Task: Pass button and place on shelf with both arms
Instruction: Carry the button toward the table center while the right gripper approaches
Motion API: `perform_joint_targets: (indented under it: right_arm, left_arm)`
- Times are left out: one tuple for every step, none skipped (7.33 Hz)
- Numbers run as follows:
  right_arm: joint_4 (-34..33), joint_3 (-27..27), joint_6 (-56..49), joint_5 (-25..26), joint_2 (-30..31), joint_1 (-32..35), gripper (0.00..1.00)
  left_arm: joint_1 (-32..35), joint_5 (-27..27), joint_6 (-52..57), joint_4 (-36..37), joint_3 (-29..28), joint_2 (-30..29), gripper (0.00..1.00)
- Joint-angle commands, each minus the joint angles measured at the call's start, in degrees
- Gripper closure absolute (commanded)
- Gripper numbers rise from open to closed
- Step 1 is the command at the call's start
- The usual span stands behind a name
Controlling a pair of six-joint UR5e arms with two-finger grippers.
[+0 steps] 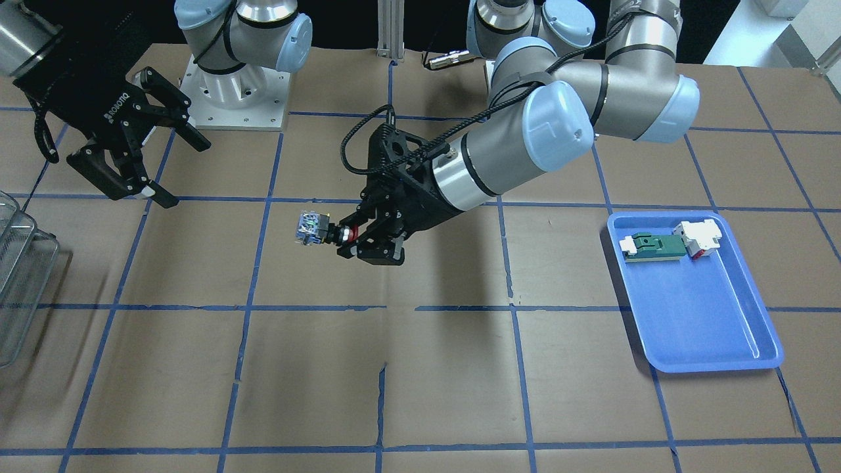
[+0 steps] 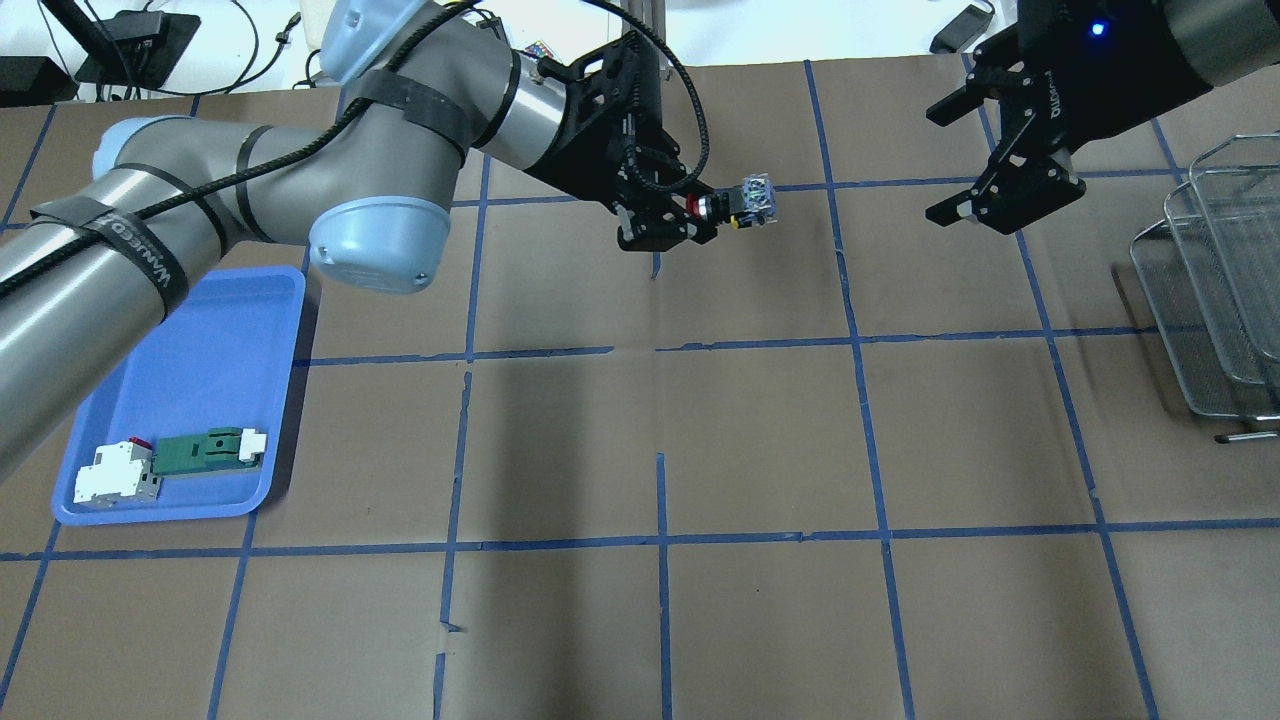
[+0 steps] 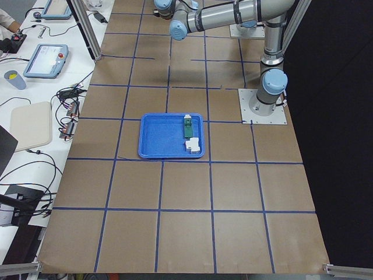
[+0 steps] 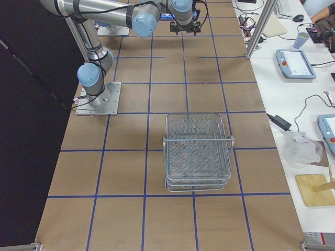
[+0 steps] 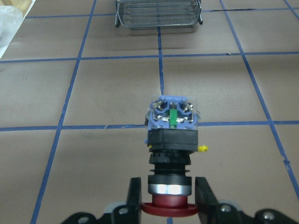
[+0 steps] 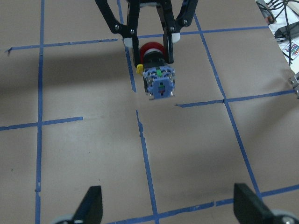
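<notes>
Taped brown table [image 1: 420, 394]: my left gripper [image 1: 351, 238] pinches the button [image 1: 314, 228] by its cap, block end aimed at my spread right gripper [image 1: 179, 169].

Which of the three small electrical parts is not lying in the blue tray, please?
The red-capped button, held in the air by the left hand. The green-and-white part and the white-and-red block both lie in the tray.

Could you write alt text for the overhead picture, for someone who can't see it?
The left end effector holds a red-capped push button above a brown table, pointed toward the open right end effector, which is apart from it. A wire-mesh shelf stands at far right, a blue tray at left.
</notes>
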State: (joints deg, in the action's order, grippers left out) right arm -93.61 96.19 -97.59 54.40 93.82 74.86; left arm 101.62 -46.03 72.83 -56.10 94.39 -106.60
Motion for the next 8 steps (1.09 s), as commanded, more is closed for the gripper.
perform_joint_targets:
  right_arm:
    - [0.27,2.67,-0.41,-4.39,-0.3,0.02,0.0]
    - [0.27,4.34,-0.06,-4.3,-0.22,0.02,0.0]
    - [1.4,4.53,3.86,-4.22,-0.13,0.11,0.0]
    - [3.67,4.54,6.42,-4.39,-0.04,0.29,0.0]
    - [3.52,4.45,6.27,-4.39,0.05,0.38,0.0]
    - [3.52,4.36,5.23,-4.39,0.66,0.46,0.0]
    - [3.52,4.01,4.0,-4.39,0.75,0.64,0.0]
    - [3.78,4.1,3.29,-4.48,1.27,0.99,0.0]
  left_arm:
    - [4.27,-0.28,-7.42,5.29,0.18,-0.19,1.0]
    - [5.25,-0.2,-8.83,5.3,0.96,1.11,1.0]
    - [5.95,-0.2,-9.02,5.13,1.49,3.04,1.0]
    - [6.31,-0.2,-11.28,5.13,1.76,4.63,1.0]
    - [6.48,-0.28,-11.57,5.04,2.19,5.43,1.0]
    - [6.57,-0.28,-11.57,5.04,2.63,6.13,1.0]
    - [6.57,-0.2,-11.48,5.12,2.55,6.22,1.0]
    - [6.66,-0.2,-11.4,5.13,2.55,6.05,1.0]
